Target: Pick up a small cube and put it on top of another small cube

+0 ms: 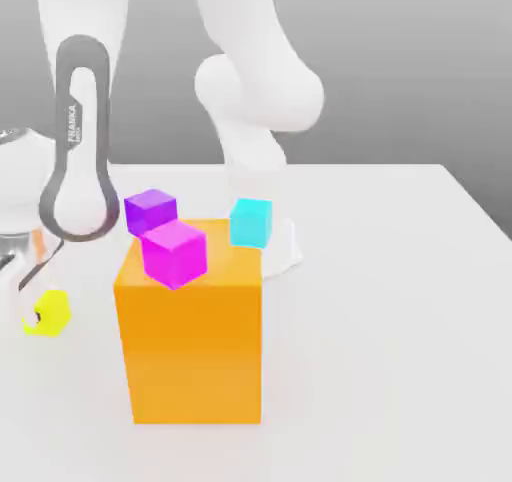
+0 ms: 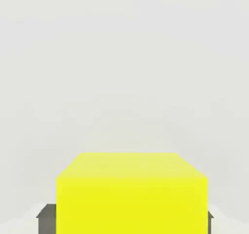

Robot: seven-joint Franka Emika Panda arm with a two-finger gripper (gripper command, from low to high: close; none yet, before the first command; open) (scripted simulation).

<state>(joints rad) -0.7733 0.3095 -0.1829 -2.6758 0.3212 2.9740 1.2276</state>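
My gripper pinches the yellow cube at the exterior view's left edge, its fingers mostly hidden behind that cube.

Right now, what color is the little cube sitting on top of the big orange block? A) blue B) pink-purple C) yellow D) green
B: the magenta cube rests on the top face of the large orange block, near its front edge in the exterior view.

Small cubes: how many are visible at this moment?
4. A yellow cube at the exterior view's left by the gripper; a magenta cube on the orange block; a purple cube and a cyan cube behind it. More may be hidden.
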